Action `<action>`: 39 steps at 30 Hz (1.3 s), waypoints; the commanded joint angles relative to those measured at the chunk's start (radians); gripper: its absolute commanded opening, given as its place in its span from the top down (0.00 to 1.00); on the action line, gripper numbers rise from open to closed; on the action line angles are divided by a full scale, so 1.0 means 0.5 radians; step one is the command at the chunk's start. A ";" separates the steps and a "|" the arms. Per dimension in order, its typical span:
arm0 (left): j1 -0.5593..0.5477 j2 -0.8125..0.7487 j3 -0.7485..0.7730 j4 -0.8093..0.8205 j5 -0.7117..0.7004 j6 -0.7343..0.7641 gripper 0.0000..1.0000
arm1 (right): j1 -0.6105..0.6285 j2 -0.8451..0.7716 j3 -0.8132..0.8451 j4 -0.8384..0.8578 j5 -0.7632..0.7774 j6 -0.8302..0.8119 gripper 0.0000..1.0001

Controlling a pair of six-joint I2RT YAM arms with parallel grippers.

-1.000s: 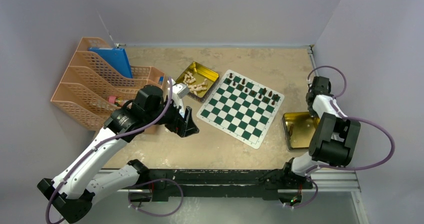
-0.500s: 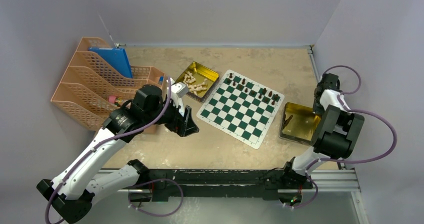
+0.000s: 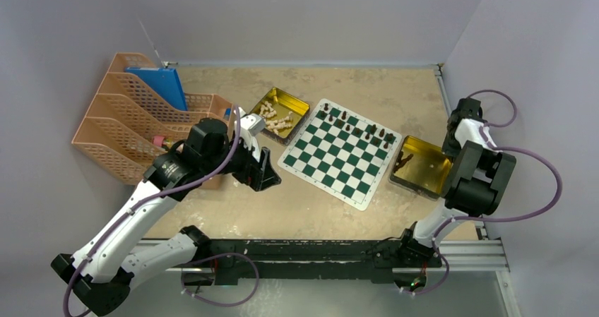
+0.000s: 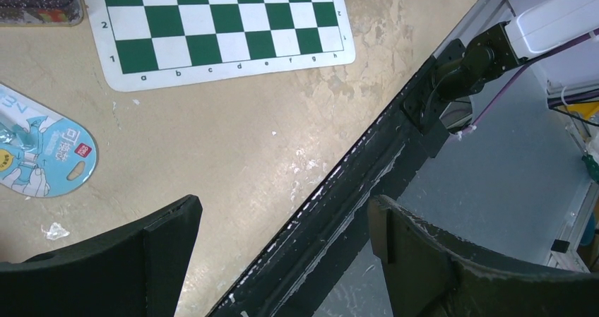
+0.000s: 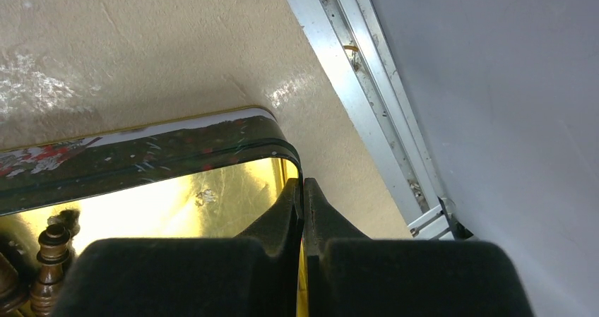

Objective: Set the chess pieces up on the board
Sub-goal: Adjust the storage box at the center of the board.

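The green-and-white board (image 3: 340, 152) lies mid-table, and its near corner shows in the left wrist view (image 4: 212, 27). Several dark brown chess pieces (image 3: 357, 128) stand on its far rows. A few more dark pieces (image 5: 51, 260) lie in the gold tin (image 3: 424, 169) right of the board. My right gripper (image 5: 302, 183) is shut on this tin's side wall (image 5: 141, 158), and the tin sits flat but turned at an angle, a corner close to the board. Left of the board, my left gripper (image 3: 267, 172) hangs open and empty above bare table near the front rail (image 4: 282, 207).
A second gold tin (image 3: 300, 105) with pale pieces (image 3: 275, 118) sits at the board's far left. An orange file rack (image 3: 134, 126) holding a blue folder (image 3: 159, 84) stands at left. A blue-and-white packet (image 4: 39, 151) lies on the table. A metal rail (image 5: 367, 98) and wall close the right side.
My right gripper has turned the tin on the table and drawn the tin back and left toward the board; dark pieces still lie by its left side. The left arm has stayed put.
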 commanded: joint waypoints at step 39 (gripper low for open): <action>-0.004 -0.028 0.173 0.001 -0.092 -0.031 0.12 | -0.020 -0.153 0.058 -0.151 0.032 0.108 0.45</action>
